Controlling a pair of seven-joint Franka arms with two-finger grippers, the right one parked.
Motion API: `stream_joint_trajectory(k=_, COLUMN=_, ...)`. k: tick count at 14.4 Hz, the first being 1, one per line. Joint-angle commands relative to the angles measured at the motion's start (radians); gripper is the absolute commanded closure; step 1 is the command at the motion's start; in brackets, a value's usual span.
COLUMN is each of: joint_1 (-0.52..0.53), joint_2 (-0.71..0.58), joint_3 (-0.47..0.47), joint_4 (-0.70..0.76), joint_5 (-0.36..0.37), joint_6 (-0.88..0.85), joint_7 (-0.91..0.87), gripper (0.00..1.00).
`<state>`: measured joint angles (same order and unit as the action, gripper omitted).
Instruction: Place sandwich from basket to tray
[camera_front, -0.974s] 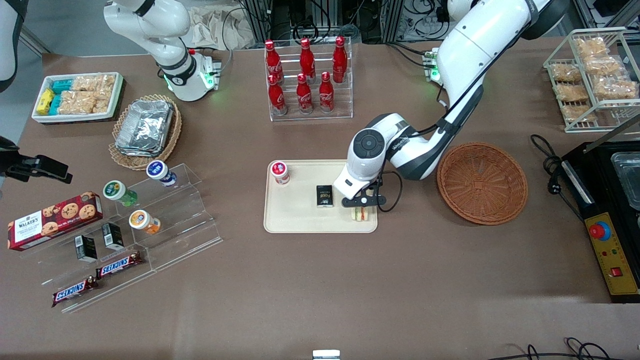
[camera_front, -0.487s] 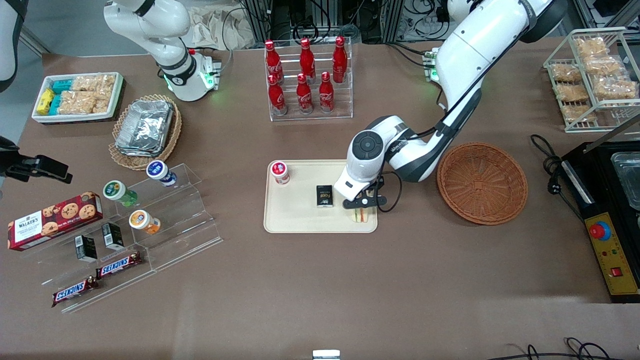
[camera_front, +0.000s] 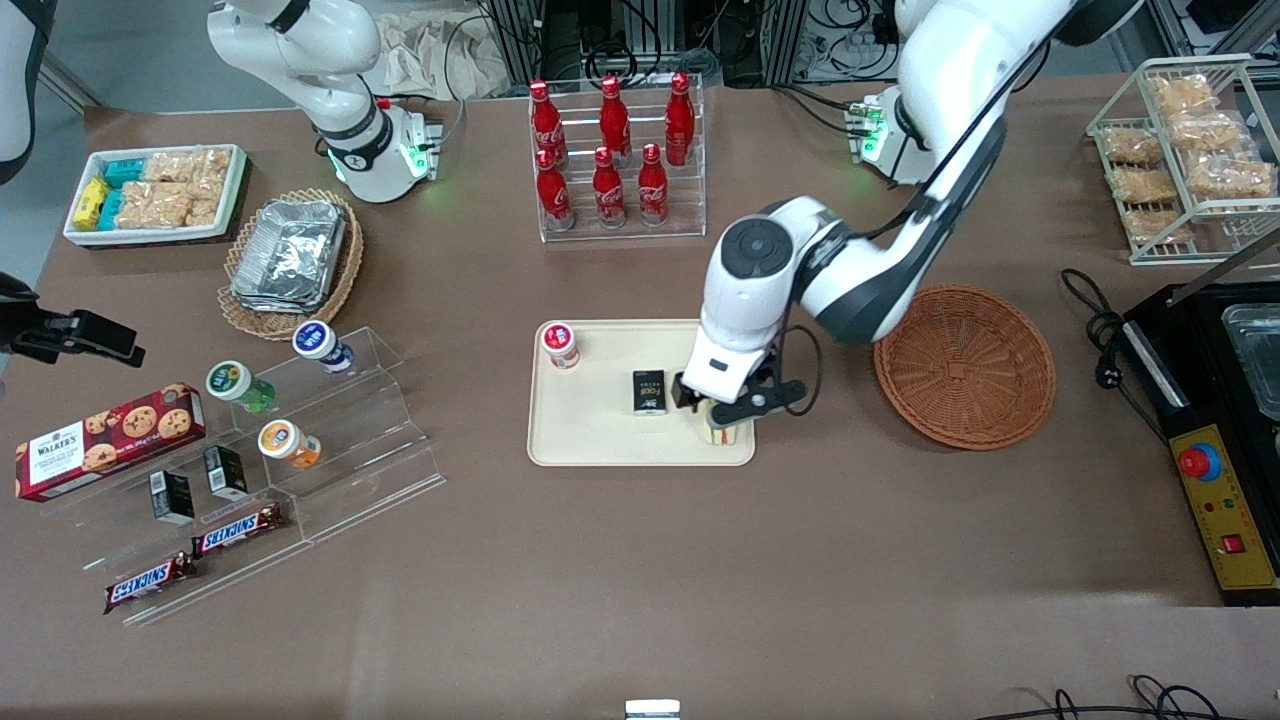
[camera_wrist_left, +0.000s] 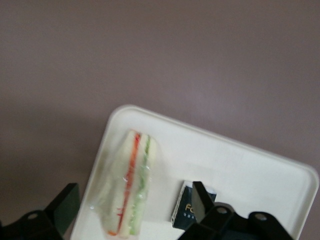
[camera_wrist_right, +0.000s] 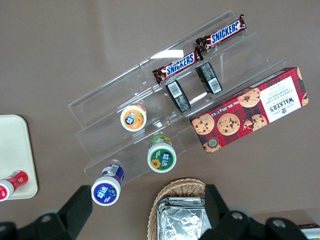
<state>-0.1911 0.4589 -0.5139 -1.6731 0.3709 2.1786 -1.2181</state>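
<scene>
Two chocolate bars (camera_wrist_right: 200, 49) on the clear stepped stand (camera_wrist_right: 150, 100) read "SNICKERS". The red tartan biscuit box (camera_wrist_right: 250, 110) reads "WALKER'S". The red bottles (camera_front: 610, 150) in the rack carry Coca-Cola script.

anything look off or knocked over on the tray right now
Nothing stands out. The sandwich rests on its edge on the tray beside the small dark box, with the open gripper just above it. The red-capped bottle and basket look undisturbed.
</scene>
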Motion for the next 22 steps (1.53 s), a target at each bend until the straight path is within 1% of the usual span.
stream_joint_trajectory(k=1, joint_1=0.058, joint_2=-0.115, joint_3=-0.003, joint_4=0.065, joint_5=-0.022, joint_6=-0.182, joint_7=-0.021, gripper=0.00)
stream_joint_trajectory(k=3, joint_1=0.081, joint_2=-0.146, joint_3=0.002, joint_4=0.119, joint_5=-0.055, joint_6=-0.259, joint_7=0.020, gripper=0.00)
stream_joint_trajectory(k=4, joint_1=0.081, joint_2=-0.176, joint_3=0.026, joint_4=0.127, joint_5=-0.078, joint_6=-0.296, joint_7=0.079, gripper=0.00)
stream_joint_trajectory(k=5, joint_1=0.076, joint_2=-0.213, joint_3=0.081, joint_4=0.139, joint_5=-0.131, joint_6=-0.327, joint_7=0.159, gripper=0.00)
stream_joint_trajectory(k=6, joint_1=0.078, joint_2=-0.262, joint_3=0.124, joint_4=0.141, joint_5=-0.201, joint_6=-0.353, joint_7=0.252, gripper=0.00)
stream_joint_trajectory(k=7, joint_1=0.079, joint_2=-0.310, joint_3=0.180, joint_4=0.139, joint_5=-0.264, joint_6=-0.390, joint_7=0.372, gripper=0.00)
stream_joint_trajectory(k=9, joint_1=0.079, joint_2=-0.382, joint_3=0.302, joint_4=0.138, joint_5=-0.367, joint_6=-0.489, joint_7=0.626, gripper=0.00)
stream_joint_trajectory(k=10, joint_1=0.081, joint_2=-0.410, joint_3=0.349, joint_4=0.132, joint_5=-0.392, joint_6=-0.522, joint_7=0.734, gripper=0.00)
stream_joint_trajectory(k=11, joint_1=0.082, joint_2=-0.427, joint_3=0.389, joint_4=0.128, joint_5=-0.394, joint_6=-0.539, joint_7=0.820, gripper=0.00)
stream_joint_trajectory(k=13, joint_1=0.100, joint_2=-0.433, joint_3=0.439, joint_4=0.128, joint_5=-0.394, joint_6=-0.575, joint_7=0.941, gripper=0.00)
stream_joint_trajectory(k=14, joint_1=0.142, joint_2=-0.433, joint_3=0.434, joint_4=0.125, joint_5=-0.395, joint_6=-0.577, joint_7=1.009, gripper=0.00)
stream_joint_trajectory(k=16, joint_1=0.160, joint_2=-0.428, joint_3=0.442, joint_4=0.115, joint_5=-0.401, joint_6=-0.576, joint_7=1.115, gripper=0.00)
stream_joint_trajectory(k=18, joint_1=0.188, joint_2=-0.424, joint_3=0.445, joint_4=0.096, joint_5=-0.402, joint_6=-0.557, joint_7=1.176, gripper=0.00)
stream_joint_trajectory(k=21, joint_1=0.203, joint_2=-0.398, joint_3=0.497, joint_4=0.096, joint_5=-0.403, joint_6=-0.543, joint_7=1.304, gripper=0.00)
stream_joint_trajectory(k=22, joint_1=0.205, joint_2=-0.379, joint_3=0.505, joint_4=0.099, joint_5=-0.406, joint_6=-0.542, joint_7=1.318, gripper=0.00)
